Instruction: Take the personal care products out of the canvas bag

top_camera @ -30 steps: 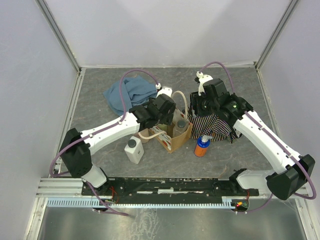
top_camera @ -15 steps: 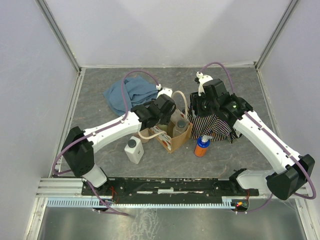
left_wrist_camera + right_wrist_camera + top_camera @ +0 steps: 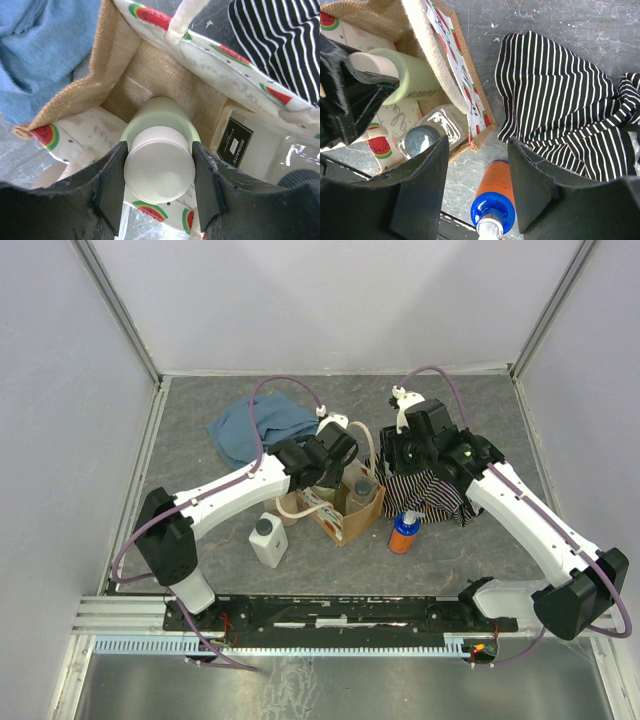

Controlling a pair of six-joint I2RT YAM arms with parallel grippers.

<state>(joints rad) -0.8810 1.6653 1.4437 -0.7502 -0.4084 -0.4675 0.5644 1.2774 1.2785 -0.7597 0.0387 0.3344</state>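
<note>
The canvas bag stands mid-table, with a watermelon-print side. My left gripper is shut on the cream cap of the pale green bottle, which is still inside the bag; the right wrist view shows this bottle leaning. A clear squarish bottle with a grey cap is beside it in the bag. My right gripper is open and empty above the blue-and-orange bottle, which stands on the table right of the bag. A white bottle stands left of the bag.
A blue cloth lies behind and left of the bag. A black-and-white striped cloth lies right of it, under my right arm. The enclosure walls ring the grey table.
My left gripper has shifted slightly right and farther over the bag, around the pale green bottle's cap. The right arm has hardly moved.
</note>
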